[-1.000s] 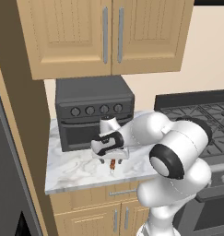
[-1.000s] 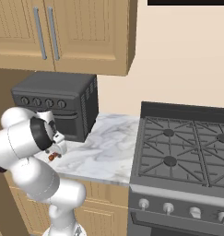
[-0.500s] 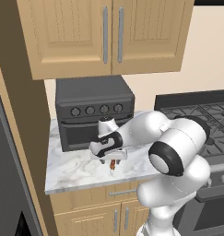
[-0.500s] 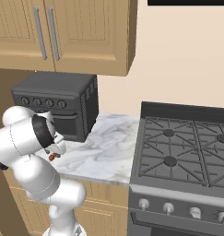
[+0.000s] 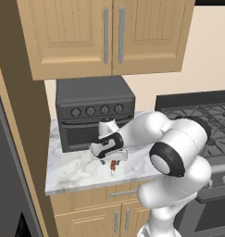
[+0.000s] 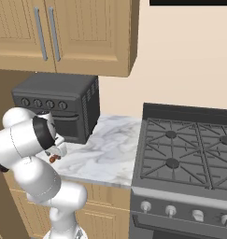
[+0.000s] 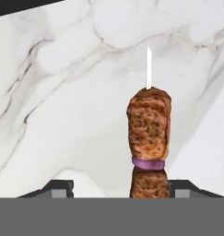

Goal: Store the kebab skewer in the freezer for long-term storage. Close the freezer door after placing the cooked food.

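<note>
The kebab skewer (image 7: 149, 133), a thin white stick with reddish-brown meat chunks and a purple ring, lies on the marble counter (image 5: 72, 171). My gripper (image 7: 121, 186) points down over it with its jaws apart. The skewer lies between the two dark fingertips (image 7: 62, 186), closer to the right one. In the base views the gripper (image 5: 113, 159) (image 6: 56, 154) hovers just over the skewer (image 5: 113, 165) (image 6: 53, 158), near the counter's front. The freezer's grey body (image 5: 3, 162) rises along the left edge; the freezer door is out of view.
A dark grey toaster oven (image 5: 93, 113) (image 6: 54, 105) stands at the back of the counter behind the gripper. A gas stove (image 5: 197, 115) (image 6: 185, 149) adjoins the counter on the right. Wooden upper cabinets (image 5: 109, 37) hang overhead.
The fingers have drawn closer together around the skewer. The arm and the skewer have stayed where they were.
</note>
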